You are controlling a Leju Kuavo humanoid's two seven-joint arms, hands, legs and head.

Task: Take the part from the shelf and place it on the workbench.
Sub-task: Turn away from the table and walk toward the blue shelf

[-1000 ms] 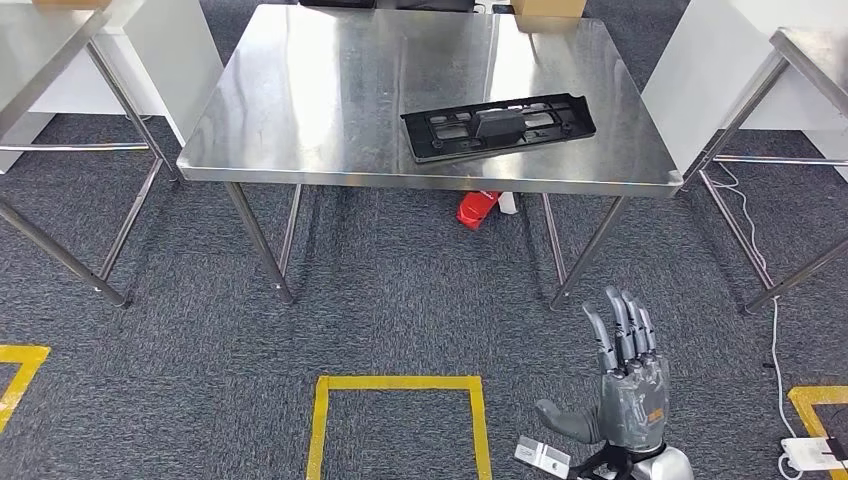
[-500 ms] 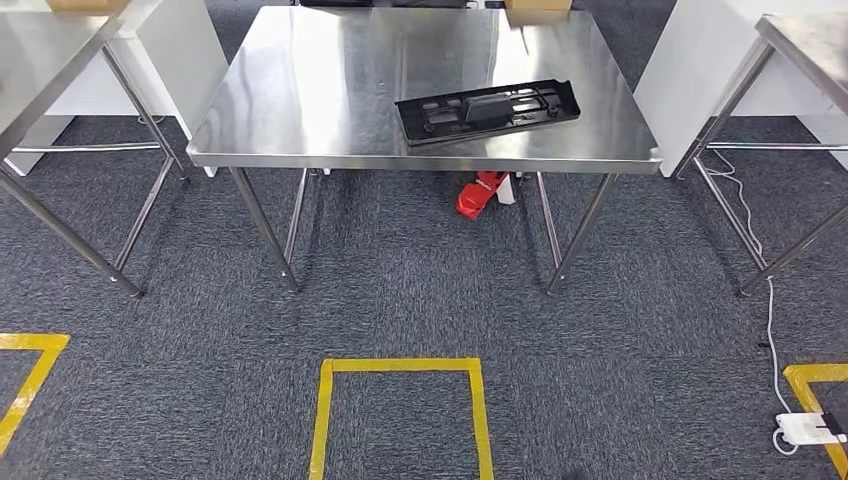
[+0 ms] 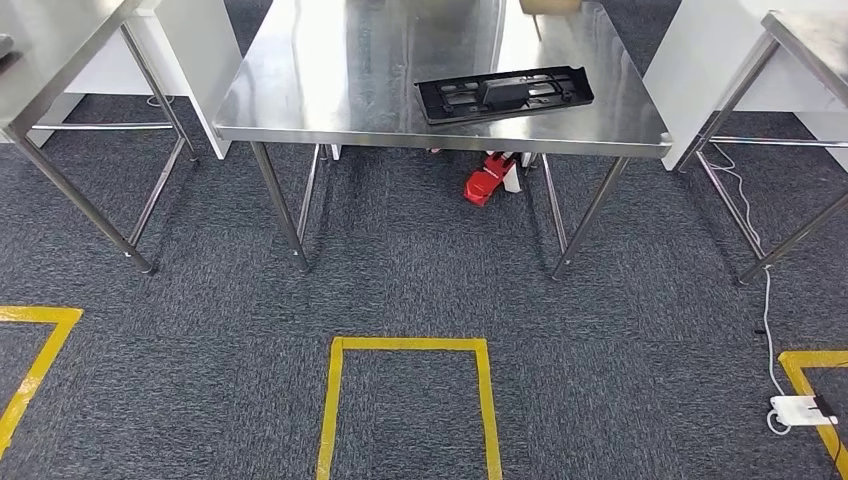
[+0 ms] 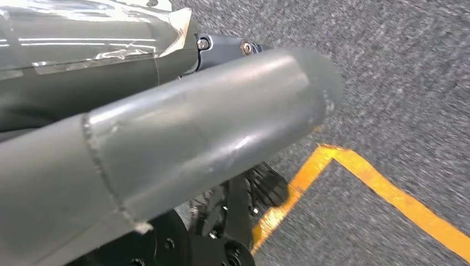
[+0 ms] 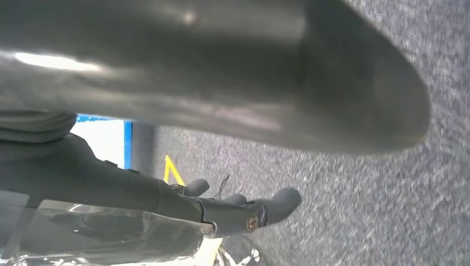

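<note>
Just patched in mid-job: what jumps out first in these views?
The long black part lies flat on the steel workbench, near its front right edge. A red object sits on the carpet beneath it, and a yellow taped square marks the floor in front.

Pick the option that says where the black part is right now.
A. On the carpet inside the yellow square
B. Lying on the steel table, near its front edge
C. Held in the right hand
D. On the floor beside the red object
B. The head view shows the black part lying flat on the steel table, close to the front edge, with the red object on the floor beneath.
</note>
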